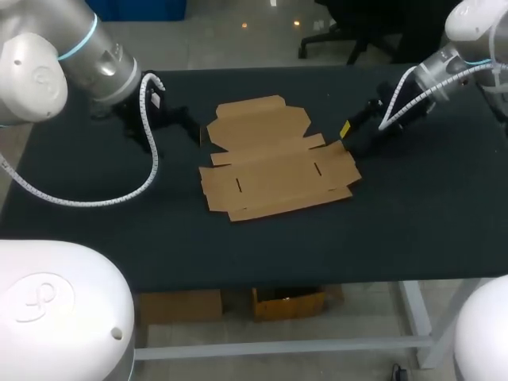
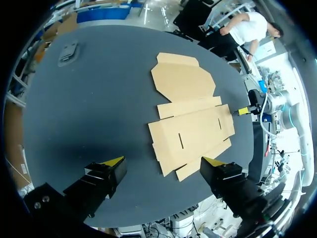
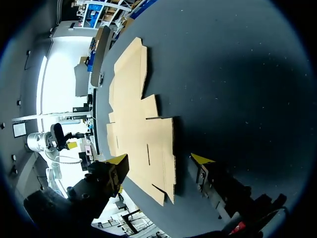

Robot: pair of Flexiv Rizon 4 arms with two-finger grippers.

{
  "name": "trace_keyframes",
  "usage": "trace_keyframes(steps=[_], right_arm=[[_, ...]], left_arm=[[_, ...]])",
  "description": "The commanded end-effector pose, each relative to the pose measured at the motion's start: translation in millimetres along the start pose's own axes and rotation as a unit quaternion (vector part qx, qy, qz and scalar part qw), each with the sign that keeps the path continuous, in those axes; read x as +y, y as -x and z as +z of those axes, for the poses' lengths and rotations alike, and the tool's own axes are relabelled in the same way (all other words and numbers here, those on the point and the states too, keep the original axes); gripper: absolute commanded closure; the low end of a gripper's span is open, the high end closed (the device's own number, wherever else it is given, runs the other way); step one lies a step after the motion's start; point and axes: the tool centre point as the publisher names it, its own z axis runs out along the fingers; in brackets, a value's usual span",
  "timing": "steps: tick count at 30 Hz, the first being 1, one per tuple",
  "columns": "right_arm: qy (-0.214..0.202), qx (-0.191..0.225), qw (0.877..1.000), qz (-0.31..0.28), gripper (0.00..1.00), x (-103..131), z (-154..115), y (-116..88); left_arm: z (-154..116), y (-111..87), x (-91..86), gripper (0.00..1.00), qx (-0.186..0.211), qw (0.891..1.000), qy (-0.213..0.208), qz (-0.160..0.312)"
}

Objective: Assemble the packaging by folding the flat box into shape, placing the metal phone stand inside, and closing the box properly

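The flat brown cardboard box [image 1: 274, 163] lies unfolded in the middle of the black table. My right gripper [image 1: 348, 132] is low at the box's right edge. In its wrist view it is open [image 3: 161, 159], and the near edge of the box [image 3: 143, 144] lies between and just ahead of its fingers. My left gripper [image 1: 184, 123] is off the box's left side and stands wide open [image 2: 163, 162] above the table, with the box [image 2: 190, 116] ahead of it and nothing between its fingers. A small grey metal phone stand [image 2: 68, 52] lies far ahead of the left gripper, away from the box.
The black table [image 1: 413, 230] has bare cloth around the box, widest along the front edge. My right gripper's yellow tip [image 2: 242, 110] shows at the box's far side in the left wrist view.
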Motion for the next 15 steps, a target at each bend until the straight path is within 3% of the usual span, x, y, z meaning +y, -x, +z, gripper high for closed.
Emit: trace_keyframes(steps=[1,2,15], right_arm=[[-0.047,0.007,0.999,0.005,0.56,9,3,8],[-0.047,0.007,0.999,0.005,0.6,9,4,8],[-0.061,0.02,0.998,0.001,0.6,15,17,14]], left_arm=[[0,-0.2,-0.2,0.0,-0.001,1.0,0.0,0.0],[0,-0.2,-0.2,0.0,-0.001,1.0,0.0,0.0],[0,-0.2,-0.2,0.0,-0.001,1.0,0.0,0.0]])
